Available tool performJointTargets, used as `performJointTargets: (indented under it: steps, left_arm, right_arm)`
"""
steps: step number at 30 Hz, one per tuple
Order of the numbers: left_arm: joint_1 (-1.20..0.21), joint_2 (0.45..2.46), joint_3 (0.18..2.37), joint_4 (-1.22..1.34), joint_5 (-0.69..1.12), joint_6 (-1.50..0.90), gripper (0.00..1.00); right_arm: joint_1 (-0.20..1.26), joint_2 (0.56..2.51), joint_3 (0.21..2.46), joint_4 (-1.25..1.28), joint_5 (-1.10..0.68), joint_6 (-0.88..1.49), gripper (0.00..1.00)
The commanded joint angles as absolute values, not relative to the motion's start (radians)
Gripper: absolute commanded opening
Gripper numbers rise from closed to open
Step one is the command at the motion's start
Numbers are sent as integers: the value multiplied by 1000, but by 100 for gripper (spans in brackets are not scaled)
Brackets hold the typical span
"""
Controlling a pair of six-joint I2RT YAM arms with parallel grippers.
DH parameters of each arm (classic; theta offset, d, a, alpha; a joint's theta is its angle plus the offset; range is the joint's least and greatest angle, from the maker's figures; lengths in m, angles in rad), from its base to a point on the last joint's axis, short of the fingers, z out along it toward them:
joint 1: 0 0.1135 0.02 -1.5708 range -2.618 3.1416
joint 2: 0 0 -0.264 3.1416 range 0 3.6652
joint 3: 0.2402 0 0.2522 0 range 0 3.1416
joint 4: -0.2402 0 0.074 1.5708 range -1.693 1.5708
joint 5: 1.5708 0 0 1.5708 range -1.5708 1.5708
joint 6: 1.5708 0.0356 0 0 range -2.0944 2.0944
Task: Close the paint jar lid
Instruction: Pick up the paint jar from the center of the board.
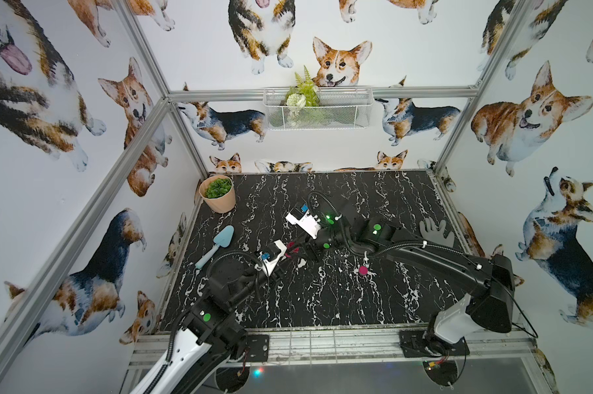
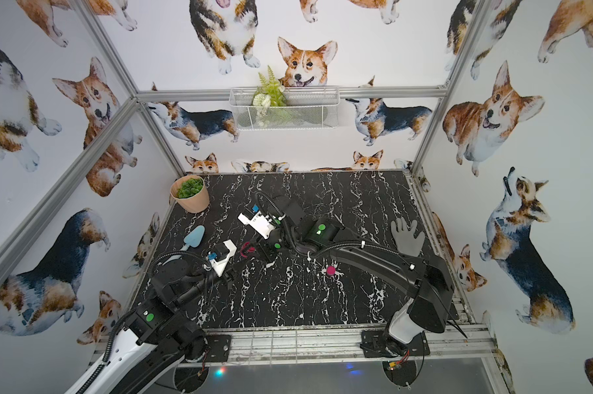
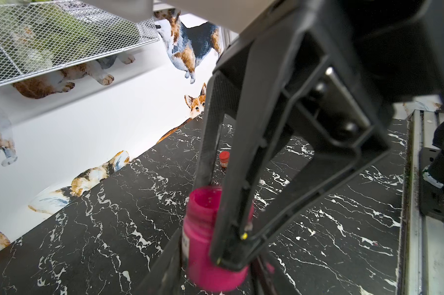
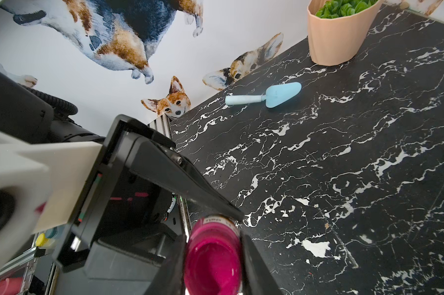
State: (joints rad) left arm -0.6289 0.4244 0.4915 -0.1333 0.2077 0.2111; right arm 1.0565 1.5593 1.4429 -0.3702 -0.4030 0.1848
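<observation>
Over the middle of the black marble table (image 1: pixel 356 307), our right gripper (image 4: pixel 213 238) and left gripper (image 3: pixel 217 255) meet: the right is clamped on the magenta paint jar (image 3: pixel 198 229); we cannot tell whether the left, flanking the jar's other end, grips it

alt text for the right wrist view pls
An open magenta plastic paint jar is clamped in the right claw, with the tip of the black left claw beside it. Behind, on the black marble-pattern table, are a pale blue plastic trowel and a peach pot of green leaves.
</observation>
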Motion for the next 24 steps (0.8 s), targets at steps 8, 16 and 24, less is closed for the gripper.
performJointTargets:
  steps: [8,16,24]
  left_arm:
    - [-629,434,515,-133,238,252,28]
    - [-629,438,518,-144,233,260,27]
    - [-629,452,526,-158,219,258,27]
  right_arm:
    - [1059,1563,1460,-368,-406,179,33]
    - [1060,1526,1449,-366,-360,152,62]
    - [1055,1414,1389,-405,-228,111,72]
